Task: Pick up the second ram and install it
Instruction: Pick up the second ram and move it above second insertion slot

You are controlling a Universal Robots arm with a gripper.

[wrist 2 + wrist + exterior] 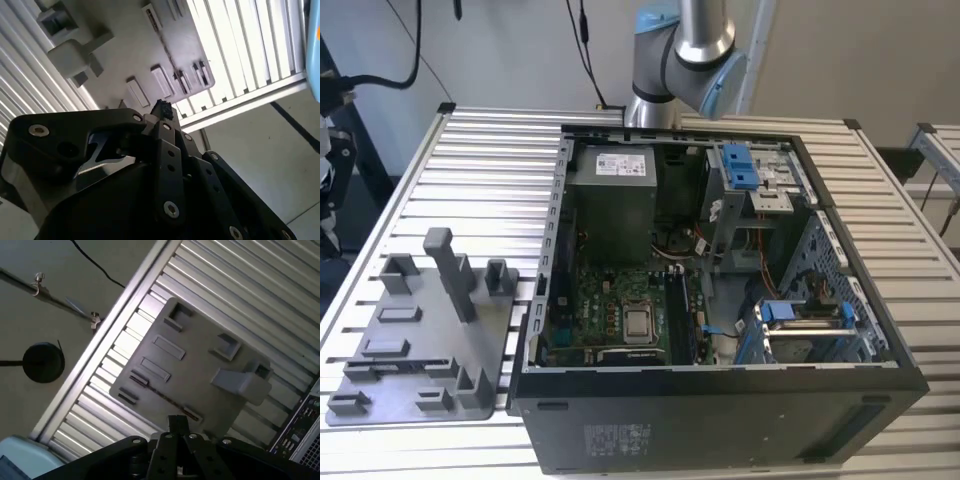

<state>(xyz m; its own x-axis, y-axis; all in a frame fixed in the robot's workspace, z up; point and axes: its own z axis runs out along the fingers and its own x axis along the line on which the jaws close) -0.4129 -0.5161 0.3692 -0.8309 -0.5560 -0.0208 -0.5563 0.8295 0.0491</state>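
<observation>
I cannot tell whether my pincer (177, 424) is open or closed. Well beyond its tip, a thin dark strip, seemingly the second ram (165, 398), sits in a slot of the grey tray (200, 370).

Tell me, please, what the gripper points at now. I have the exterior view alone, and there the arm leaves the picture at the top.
Observer: In the first wrist view the gripper points down at the grey tray.
Operator: Is it open or shut?
Observer: Shut; the jaws are pressed together, nothing seen between them.
Operator: Is the second ram in that tray?
Observer: A thin dark strip lies along one slot; whether it is the second ram, I cannot tell.
</observation>
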